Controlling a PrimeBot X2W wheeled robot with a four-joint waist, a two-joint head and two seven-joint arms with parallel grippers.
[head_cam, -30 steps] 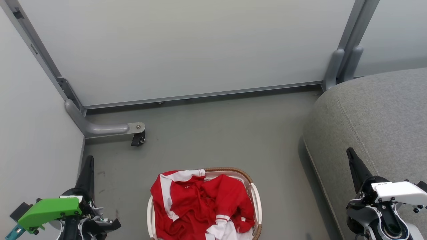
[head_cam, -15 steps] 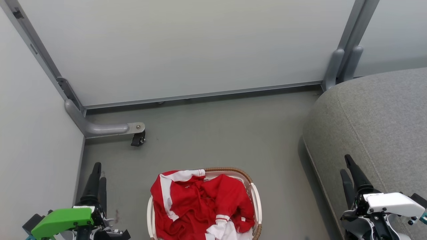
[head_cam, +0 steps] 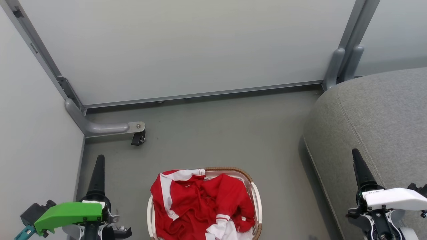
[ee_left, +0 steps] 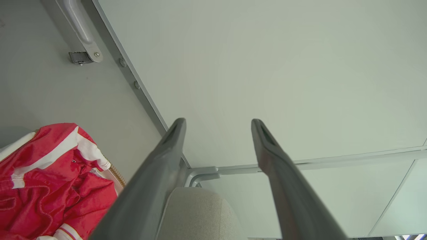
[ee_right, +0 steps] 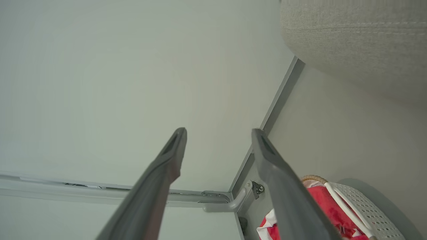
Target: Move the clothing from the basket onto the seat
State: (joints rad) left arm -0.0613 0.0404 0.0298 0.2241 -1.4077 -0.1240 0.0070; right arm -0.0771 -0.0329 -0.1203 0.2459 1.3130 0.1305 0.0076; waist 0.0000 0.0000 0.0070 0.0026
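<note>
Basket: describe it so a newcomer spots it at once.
Start at the big grey seat on the head view's right; the basket stands on the grey floor to its left, at the bottom edge. Unlike the grey around it, it is white perforated plastic with a brown woven rim, heaped with red-and-white clothing.

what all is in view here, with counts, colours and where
basket: one, white with brown rim, on the grey floor
clothing: one heap, red and white, in the basket
seat: one, grey, right of the basket
partition panels: three, pale with grey frames, left and behind
caster: one, black, left of the basket, farther back
left gripper: one, dark fingers, open, lower left
right gripper: one, dark fingers, open, lower right
</note>
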